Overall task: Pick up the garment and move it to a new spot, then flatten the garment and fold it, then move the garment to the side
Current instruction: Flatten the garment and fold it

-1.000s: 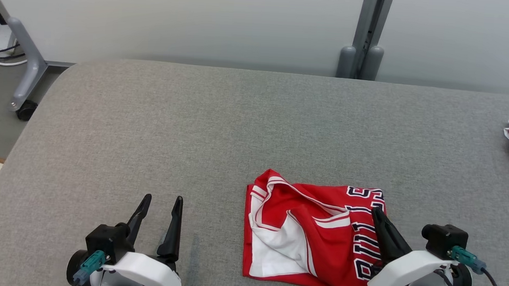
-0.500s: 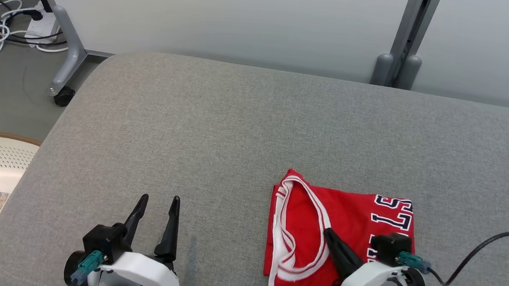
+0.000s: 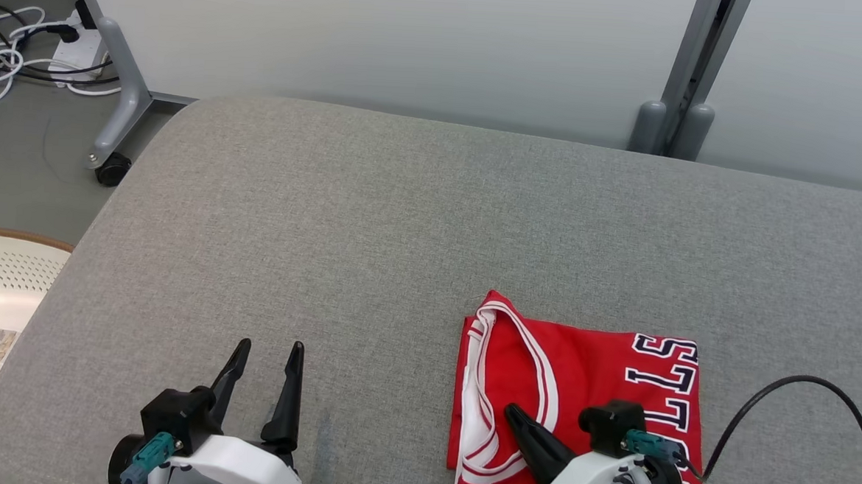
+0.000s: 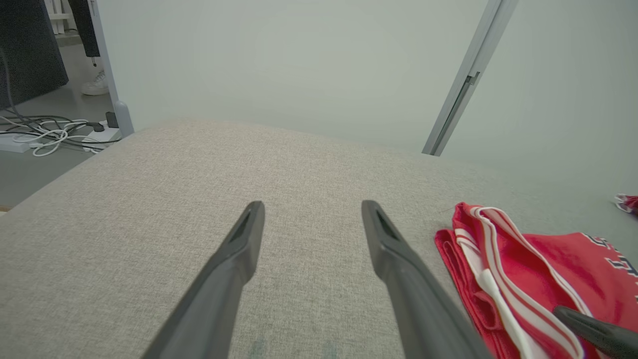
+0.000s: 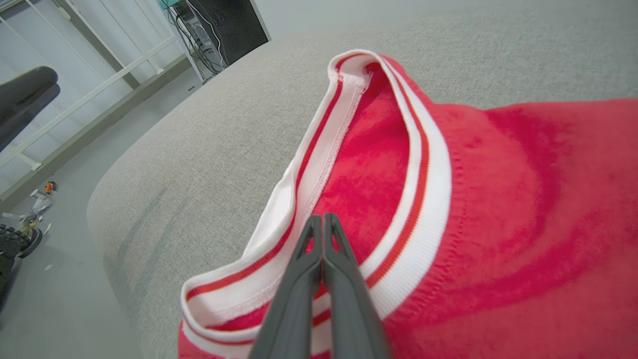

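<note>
Head view: the folded red garment (image 3: 595,354) is laid on the grey cushion (image 3: 403,211), right under the shut right gripper (image 3: 513,414); the left gripper (image 3: 270,346) is held open, further off

Tangled cables (image 3: 5,57) lie on the floor (image 3: 27,199) (upper left), with a perforated basket (image 3: 1,278) nearer.

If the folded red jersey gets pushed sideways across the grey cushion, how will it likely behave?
Probably floppy: the red jersey lies in soft folded layers with its striped trim curling up, so a push may bunch it rather than slide it whole. Likely light, thin knit. The woven grey cushion looks grippy, so the bottom layer may drag.
</note>
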Available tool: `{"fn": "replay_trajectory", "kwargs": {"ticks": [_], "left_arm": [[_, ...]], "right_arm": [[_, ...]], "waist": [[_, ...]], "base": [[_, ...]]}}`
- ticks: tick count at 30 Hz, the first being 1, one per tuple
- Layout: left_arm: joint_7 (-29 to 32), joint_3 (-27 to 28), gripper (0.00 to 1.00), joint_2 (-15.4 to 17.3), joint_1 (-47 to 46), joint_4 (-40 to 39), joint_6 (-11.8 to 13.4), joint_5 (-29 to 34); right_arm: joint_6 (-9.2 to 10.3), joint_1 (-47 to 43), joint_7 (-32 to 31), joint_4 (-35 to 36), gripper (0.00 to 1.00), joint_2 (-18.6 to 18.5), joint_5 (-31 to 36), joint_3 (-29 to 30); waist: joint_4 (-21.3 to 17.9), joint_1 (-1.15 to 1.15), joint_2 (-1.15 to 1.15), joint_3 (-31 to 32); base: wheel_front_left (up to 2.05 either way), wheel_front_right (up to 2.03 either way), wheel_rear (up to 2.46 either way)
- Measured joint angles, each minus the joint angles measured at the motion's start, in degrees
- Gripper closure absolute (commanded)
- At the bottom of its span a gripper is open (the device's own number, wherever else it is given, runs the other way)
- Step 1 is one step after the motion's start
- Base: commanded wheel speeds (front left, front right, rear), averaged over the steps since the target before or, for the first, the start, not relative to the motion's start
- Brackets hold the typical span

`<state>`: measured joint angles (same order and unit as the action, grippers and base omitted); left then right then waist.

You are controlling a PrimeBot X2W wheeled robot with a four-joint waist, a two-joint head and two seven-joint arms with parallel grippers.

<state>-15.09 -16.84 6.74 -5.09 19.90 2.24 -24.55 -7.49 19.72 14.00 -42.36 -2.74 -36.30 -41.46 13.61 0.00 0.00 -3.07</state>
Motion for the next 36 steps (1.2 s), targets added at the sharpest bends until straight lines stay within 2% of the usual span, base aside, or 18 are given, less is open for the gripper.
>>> {"fn": "replay_trajectory", "kwargs": {"ticks": [4, 14, 21, 26, 31, 32, 33, 34, 36], "left_arm": [[0.0, 0.0, 0.0, -0.04, 0.01, -0.03, 0.02, -0.07], [0.0, -0.29, 0.0, -0.13, -0.2, -0.05, -0.11, -0.07], [0.0, 0.09, 0.0, -0.12, -0.37, -0.26, -0.14, -0.07], [0.0, 0.38, 0.0, -0.11, -0.37, -0.6, 0.04, 0.19], [0.0, 0.1, 0.0, 0.02, -1.07, -0.99, -0.08, 0.97], [-0.01, 0.04, 0.0, 0.03, -1.4, -1.18, -0.11, 1.11], [-0.01, -0.1, 0.0, 0.01, -1.66, -1.29, -0.15, 1.31], [0.0, -0.14, 0.0, -0.01, -1.94, -1.33, -0.16, 1.35], [-0.01, -0.22, 0.0, -0.12, -2.63, -1.55, -0.16, 1.57]], "right_arm": [[0.0, 1.27, 0.24, -1.27, 1.0, -0.03, 0.15, -1.6], [0.0, 2.35, -0.45, -0.44, 1.0, -0.02, -2.0, -11.18], [0.0, 4.86, 0.18, -0.49, 1.0, 0.0, -1.99, -12.6], [0.0, 6.45, 0.78, 0.76, 1.0, 0.0, -0.38, -7.73], [0.0, 6.31, 0.99, 6.3, 1.0, 0.0, 7.25, 4.65], [0.0, 5.65, 0.98, 7.6, 0.91, 0.0, 9.43, 7.21], [0.0, 4.7, 0.98, 8.89, 0.72, 0.0, 11.33, 9.88], [0.0, 3.54, 0.99, 10.4, 0.72, 0.0, 13.03, 12.71], [0.0, 1.06, 0.98, 13.62, 0.56, 0.0, 15.97, 17.7]], "waist": [[-0.6, 0.0, 0.0, 0.04], [-0.15, 0.0, 0.0, -0.96], [0.08, 0.0, 0.0, -1.68], [-0.82, 0.0, 0.0, -1.67], [-2.39, -0.01, 0.0, -1.34], [-2.72, 0.0, 0.0, -1.23], [-3.06, 0.0, 0.0, -1.12], [-3.42, 0.0, 0.0, -1.02], [-4.12, 0.0, 0.0, -0.81]], "base": [[0.0, 0.0, 0.0], [0.0, 0.0, 0.0], [0.0, 0.0, 0.0], [0.0, 0.0, 0.0], [0.0, 0.0, 0.0], [0.0, 0.0, 0.0], [0.0, 0.0, 0.0], [0.0, 0.0, 0.0], [0.0, 0.0, 0.0]]}}
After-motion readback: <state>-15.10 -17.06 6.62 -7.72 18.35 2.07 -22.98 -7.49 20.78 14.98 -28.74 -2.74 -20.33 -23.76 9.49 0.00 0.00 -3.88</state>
